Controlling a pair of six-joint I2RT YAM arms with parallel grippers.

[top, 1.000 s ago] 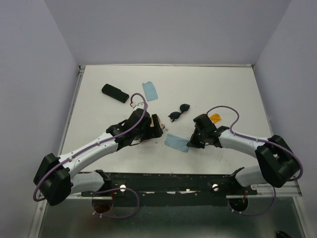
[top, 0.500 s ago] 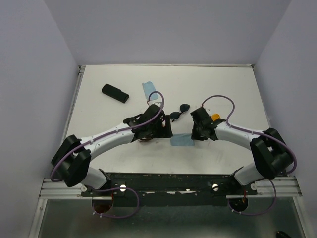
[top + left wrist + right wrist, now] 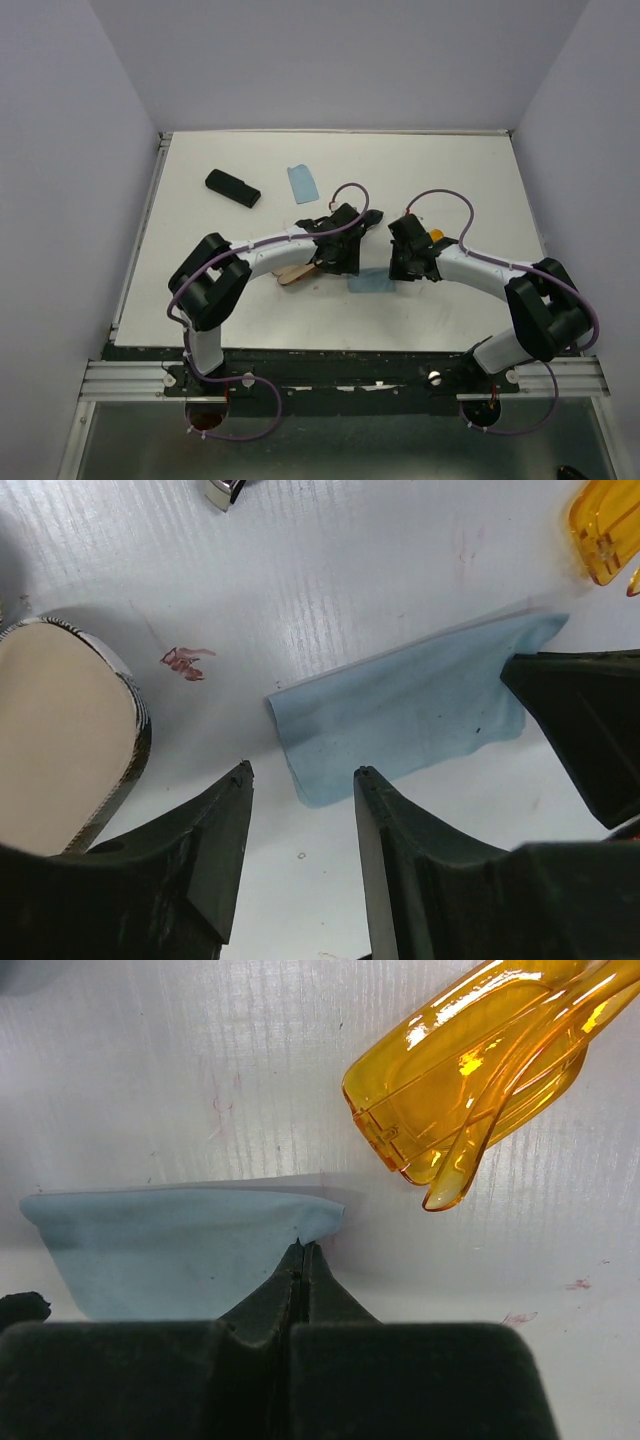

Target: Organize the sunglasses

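Note:
The orange sunglasses [image 3: 480, 1070] lie folded on the white table, just past my right gripper [image 3: 300, 1247], and show in the overhead view as the orange sunglasses [image 3: 436, 237]. The black-framed pair is partly hidden just behind my left gripper. My right gripper [image 3: 405, 270] is shut on the right edge of a light blue cloth [image 3: 170, 1250]. My left gripper [image 3: 302, 775] stands open just short of that cloth's [image 3: 410, 710] left corner, with nothing between its fingers. In the overhead view the left gripper [image 3: 343, 266] hovers beside the cloth [image 3: 370, 284].
The plaid case [image 3: 60, 750] lies open just left of my left gripper; from above, the plaid case [image 3: 295, 272] sits partly under the left arm. A black case [image 3: 232, 187] and a second blue cloth [image 3: 303, 182] lie at the back left.
My left arm has swung right, away from the plaid case to the cloth's left corner, and its jaws have narrowed. The right gripper has shifted slightly, still pinching the cloth.

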